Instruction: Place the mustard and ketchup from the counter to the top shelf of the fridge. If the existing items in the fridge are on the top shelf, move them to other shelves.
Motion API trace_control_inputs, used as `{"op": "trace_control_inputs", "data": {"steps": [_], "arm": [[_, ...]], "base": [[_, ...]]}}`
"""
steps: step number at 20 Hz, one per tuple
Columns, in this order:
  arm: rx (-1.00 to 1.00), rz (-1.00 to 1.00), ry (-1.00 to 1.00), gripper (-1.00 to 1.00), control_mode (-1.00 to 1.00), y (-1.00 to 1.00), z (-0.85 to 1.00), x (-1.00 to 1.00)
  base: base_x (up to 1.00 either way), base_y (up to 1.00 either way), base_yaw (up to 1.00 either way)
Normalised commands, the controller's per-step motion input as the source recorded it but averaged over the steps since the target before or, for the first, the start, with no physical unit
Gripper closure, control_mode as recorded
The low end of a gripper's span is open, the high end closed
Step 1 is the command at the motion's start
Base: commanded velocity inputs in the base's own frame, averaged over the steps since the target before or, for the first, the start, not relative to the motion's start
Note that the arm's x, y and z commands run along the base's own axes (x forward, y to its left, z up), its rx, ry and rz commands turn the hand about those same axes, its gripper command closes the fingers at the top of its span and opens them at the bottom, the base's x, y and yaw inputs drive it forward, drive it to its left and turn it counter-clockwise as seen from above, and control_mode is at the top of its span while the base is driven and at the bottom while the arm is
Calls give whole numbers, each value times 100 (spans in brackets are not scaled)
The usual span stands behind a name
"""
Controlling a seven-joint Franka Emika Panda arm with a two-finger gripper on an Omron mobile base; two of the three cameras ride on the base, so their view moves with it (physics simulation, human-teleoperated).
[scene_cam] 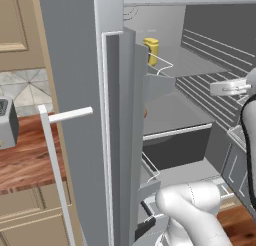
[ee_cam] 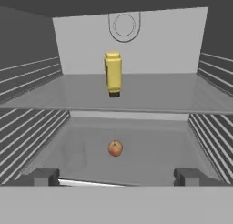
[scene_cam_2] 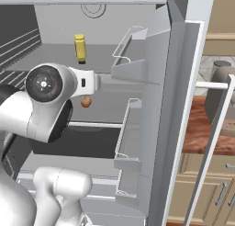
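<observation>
- two dark fingertips (ee_cam: 43,176) sit wide apart: jaws open, empty.
- small round orange-red fruit (ee_cam: 115,148) lies on the lower shelf.
- yellow mustard bottle (ee_cam: 113,73) already stands on the grey top shelf (ee_cam: 182,93); ketchup likely remains to fetch.

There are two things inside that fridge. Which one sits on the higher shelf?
The yellow mustard bottle stands upright on the top shelf. The small round apple lies on the shelf below it, nearer the gripper.

No legible text or labels anywhere.
</observation>
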Motion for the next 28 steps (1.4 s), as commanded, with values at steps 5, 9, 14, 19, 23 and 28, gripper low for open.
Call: {"op": "trace_control_inputs", "data": {"steps": [5,9,14,19,23,28], "arm": [[-24,1,29,-100,-100,26,-79,-96],[-7,5,14,-100,-100,29,-41,-48],[-3,4,4,-100,100,2,-17,-36],[0,0,0,-100,100,0,0,0],[0,0,0,-100,100,0,0,0],[0,0,0,-100,100,0,0,0]], "base": [[0,0,0],[0,0,0],[-60,0,8],[-100,0,20],[-100,0,27],[-100,56,38]]}}
